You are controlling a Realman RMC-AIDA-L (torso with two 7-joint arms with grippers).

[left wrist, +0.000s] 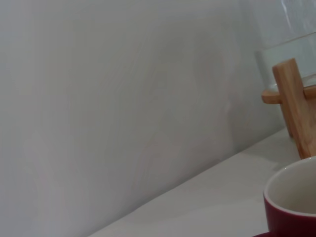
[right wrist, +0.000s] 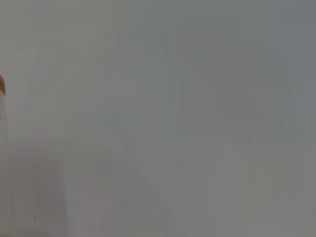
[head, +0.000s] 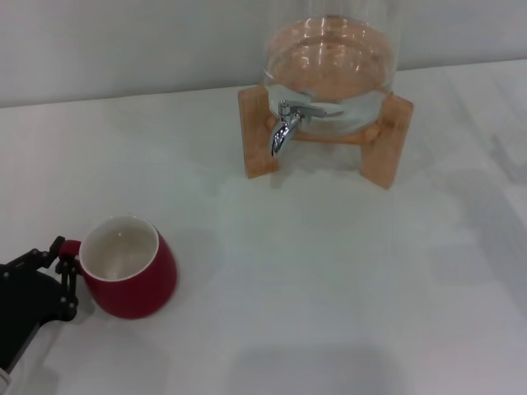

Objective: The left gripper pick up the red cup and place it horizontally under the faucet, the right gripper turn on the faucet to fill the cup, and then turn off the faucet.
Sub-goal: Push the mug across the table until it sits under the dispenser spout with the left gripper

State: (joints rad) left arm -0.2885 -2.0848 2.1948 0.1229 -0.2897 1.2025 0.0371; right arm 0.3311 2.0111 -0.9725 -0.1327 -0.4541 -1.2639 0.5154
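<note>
Head view: red cup point(head: 130, 278) upright, empty; left gripper point(head: 59, 276) clasps its handle; glass jar point(head: 329, 58) holds water.

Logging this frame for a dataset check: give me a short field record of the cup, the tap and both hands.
red cup: upright on table, looks empty
left hand: at the cup's handle, fingers either side
faucet: on glass dispenser in wooden stand, nothing beneath the spout
right hand: not in view
</note>
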